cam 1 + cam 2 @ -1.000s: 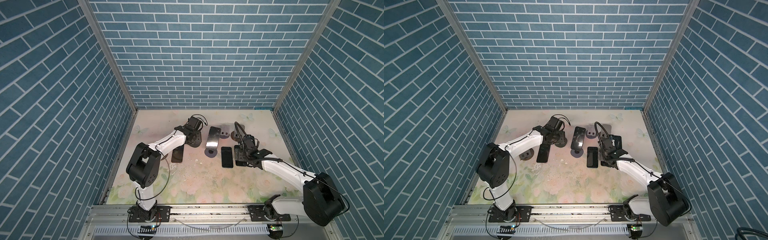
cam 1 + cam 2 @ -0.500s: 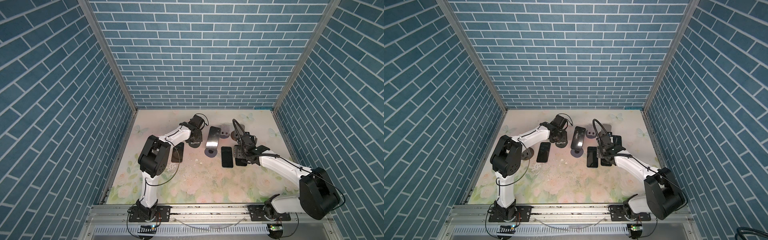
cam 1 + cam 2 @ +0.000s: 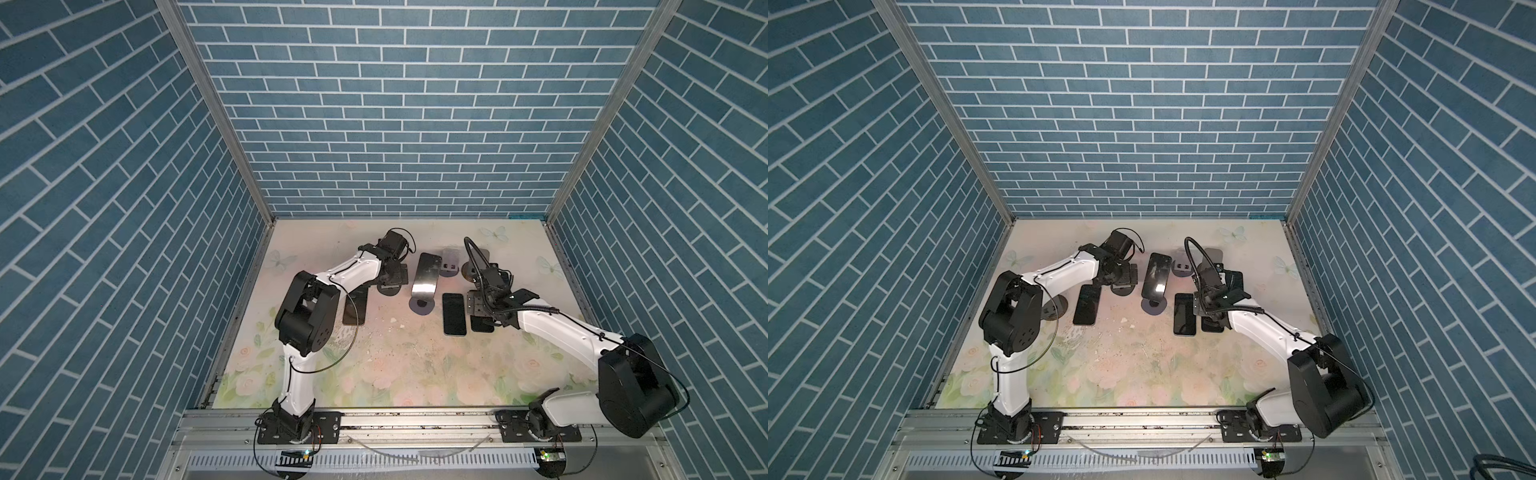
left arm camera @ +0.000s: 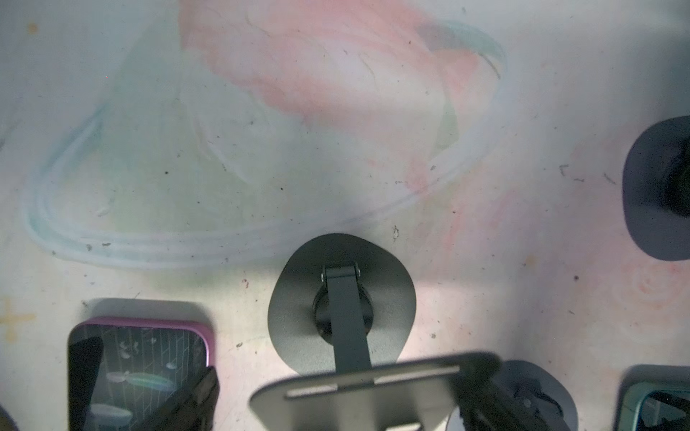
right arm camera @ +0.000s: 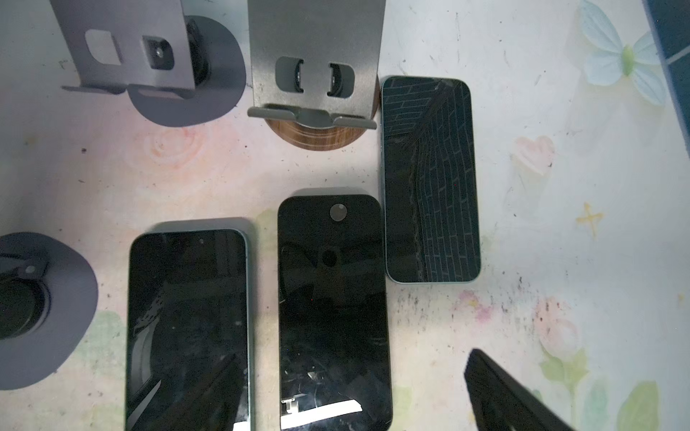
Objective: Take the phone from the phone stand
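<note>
Top views, phone: a dark phone leans tilted on its phone stand at mid-table, between the two arms and apart from both grippers.
Top views, left gripper: the left gripper sits low over an empty stand, just left of the propped phone.
Top views, right gripper: the right gripper hangs over a flat phone to the right.
Left wrist, tool: its fingers are spread wide on either side of the empty stand's plate, gripping nothing.
Left wrist, table: a pink-cased phone lies flat beside that stand's base.
Right wrist, tool: both fingers show, one over the left flat phone and one over bare table; the jaws are wide and hold nothing.
Right wrist, table: three phones lie flat, and a wood-based stand stands empty.
</note>
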